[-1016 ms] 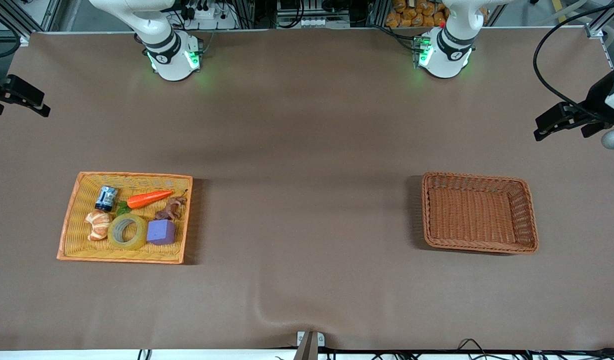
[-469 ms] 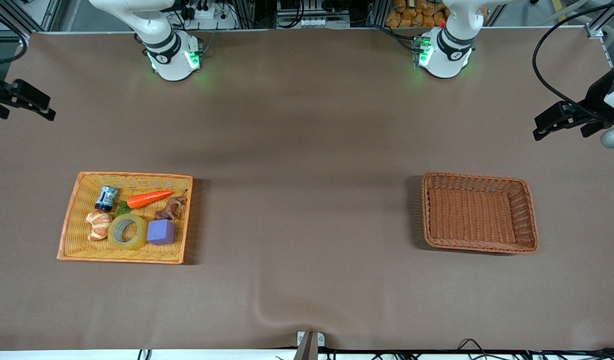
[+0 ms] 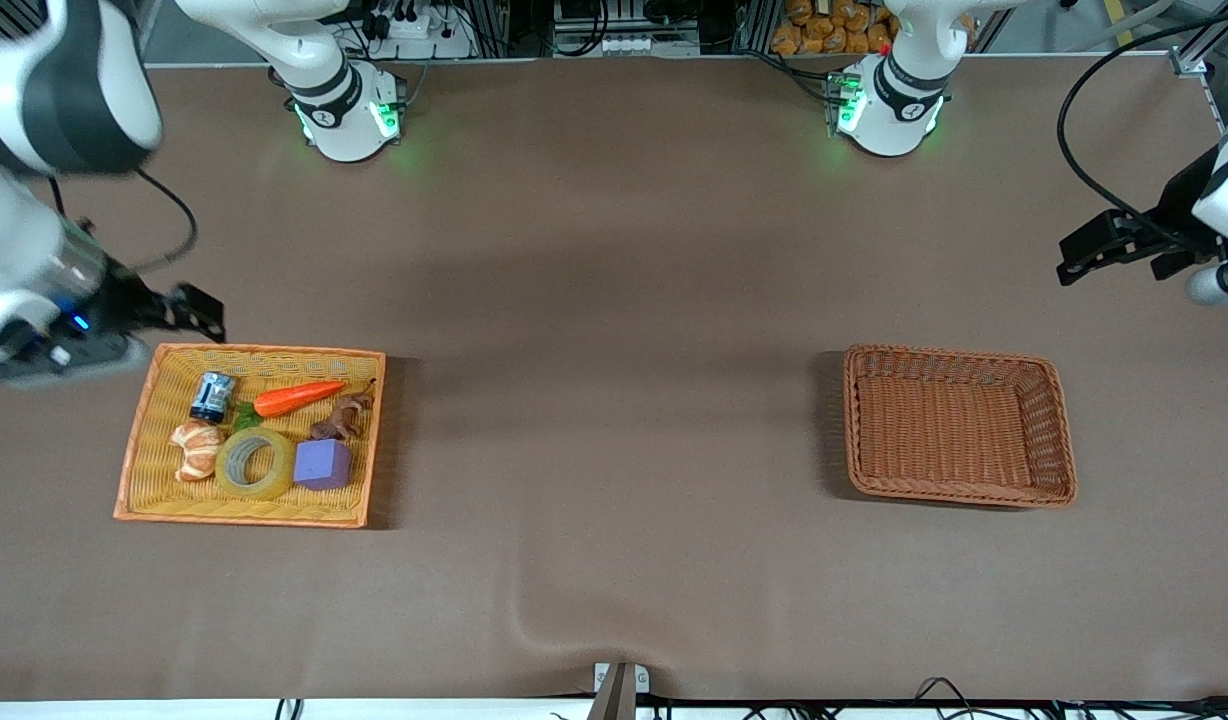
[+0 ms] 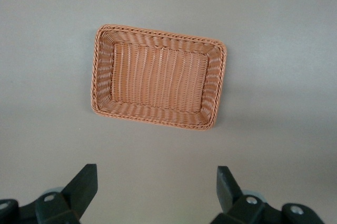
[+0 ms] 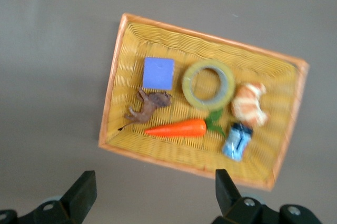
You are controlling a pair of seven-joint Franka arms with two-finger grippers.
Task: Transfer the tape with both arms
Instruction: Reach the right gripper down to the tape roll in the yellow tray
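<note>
The tape (image 3: 255, 463), a yellowish ring with a grey core, lies flat in the yellow wicker tray (image 3: 264, 351) between an orange pastry (image 3: 195, 449) and a purple block (image 3: 322, 464). It also shows in the right wrist view (image 5: 208, 84). My right gripper (image 3: 196, 313) is open and empty, up over the table beside the tray's edge that faces the robot bases (image 5: 155, 182). My left gripper (image 3: 1082, 250) is open and empty, up over bare table at the left arm's end (image 4: 156, 176). It looks down on the brown basket (image 4: 158, 32).
The tray also holds a carrot (image 3: 296, 397), a small can (image 3: 212, 396) and a brown toy animal (image 3: 342, 416). The empty brown wicker basket (image 3: 954, 353) stands toward the left arm's end. The cloth has a ridge (image 3: 534, 630) near the front edge.
The right arm has swung in from the table's end and its gripper now hangs by the tray's edge. The left gripper has stayed in place. The tape has not moved.
</note>
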